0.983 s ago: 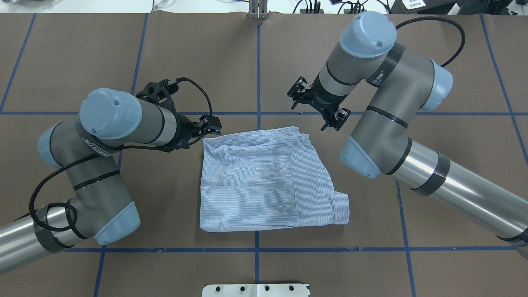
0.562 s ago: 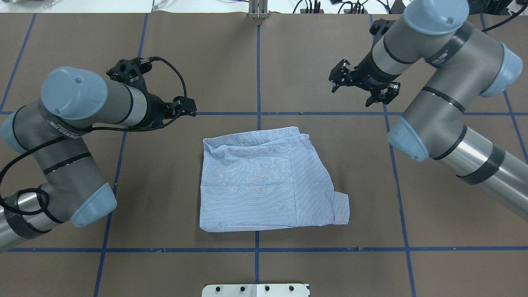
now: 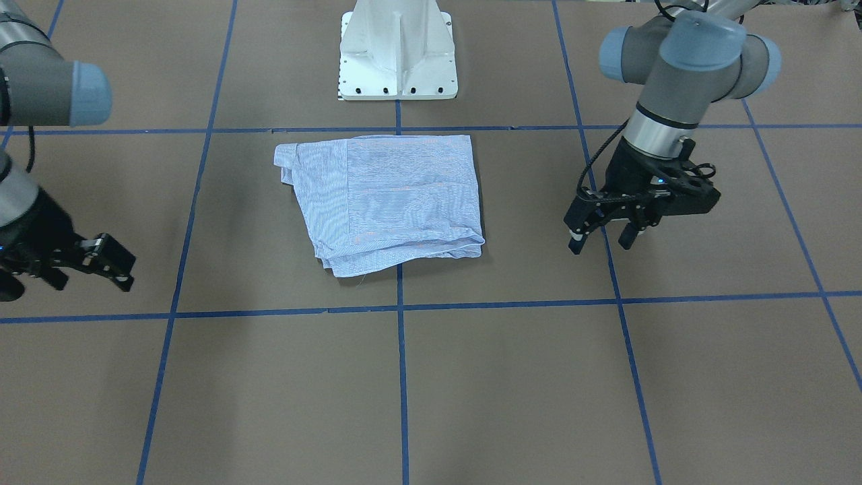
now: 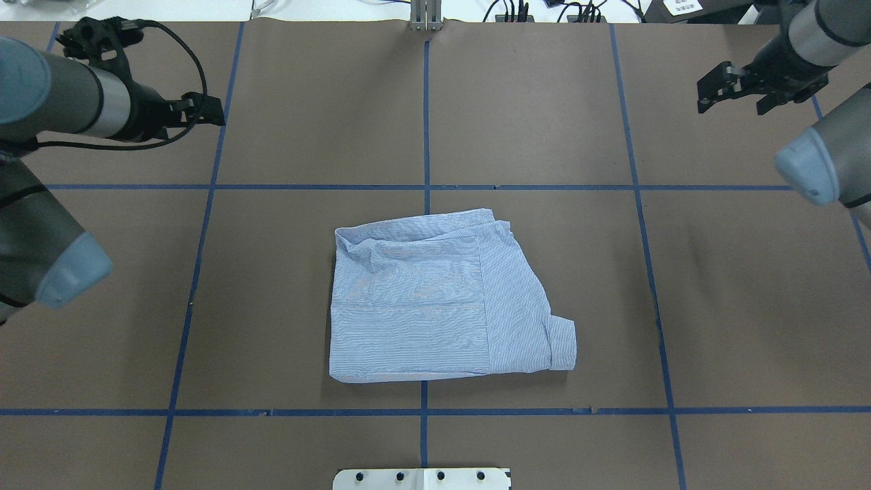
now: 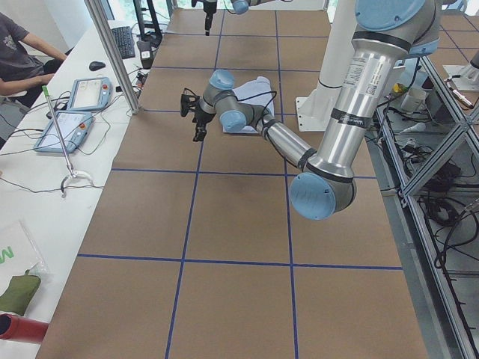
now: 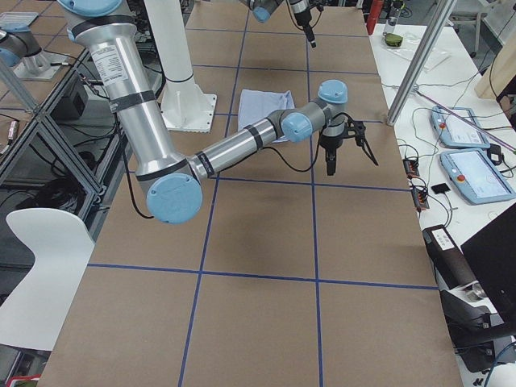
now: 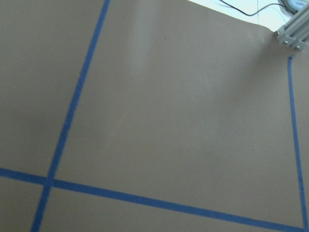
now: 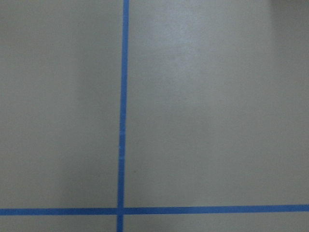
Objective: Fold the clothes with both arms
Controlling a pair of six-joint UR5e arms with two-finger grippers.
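At the middle of the brown table (image 4: 544, 272) the folded shirt (image 4: 422, 299) lies flat in a rough rectangle, straddling the blue tape line (image 4: 426, 136) that runs away from the robot; a cuffed corner sticks out at its near right. I see the left gripper (image 3: 601, 242) hanging well apart from the shirt on its left, above the paper, fingers pointing down, jaws parted and holding nothing; the right gripper (image 4: 733, 102) sits far out over the table's far right, likewise spread and empty. Both wrist cameras give me mostly brown paper and tape; the white pedestal base (image 3: 397, 60) stands near the shirt's robot-side edge.
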